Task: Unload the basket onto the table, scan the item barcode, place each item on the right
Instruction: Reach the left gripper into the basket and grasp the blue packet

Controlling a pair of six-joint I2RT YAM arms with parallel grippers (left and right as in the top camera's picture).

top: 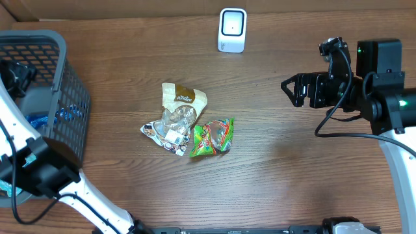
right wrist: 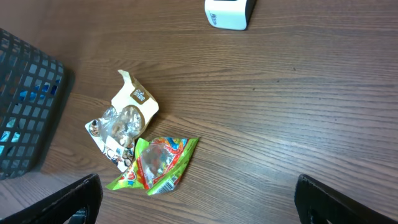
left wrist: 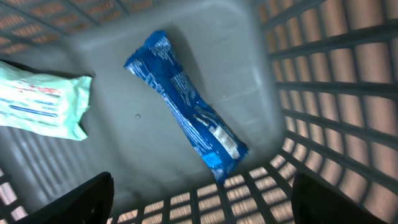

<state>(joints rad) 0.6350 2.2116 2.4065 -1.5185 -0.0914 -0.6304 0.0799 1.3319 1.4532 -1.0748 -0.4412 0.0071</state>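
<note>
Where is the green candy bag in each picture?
Overhead: the green candy bag lies mid-table, just right of the clear packet.
Left wrist: not in it; only the inside of the basket shows.
Right wrist: lower left of centre.
Shared landmark: the basket.

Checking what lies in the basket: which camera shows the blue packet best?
The left wrist view: the blue packet lies whole on the basket floor, beside a pale green pack. Overhead and the right wrist view show only blue scraps through the basket's bars.
</note>
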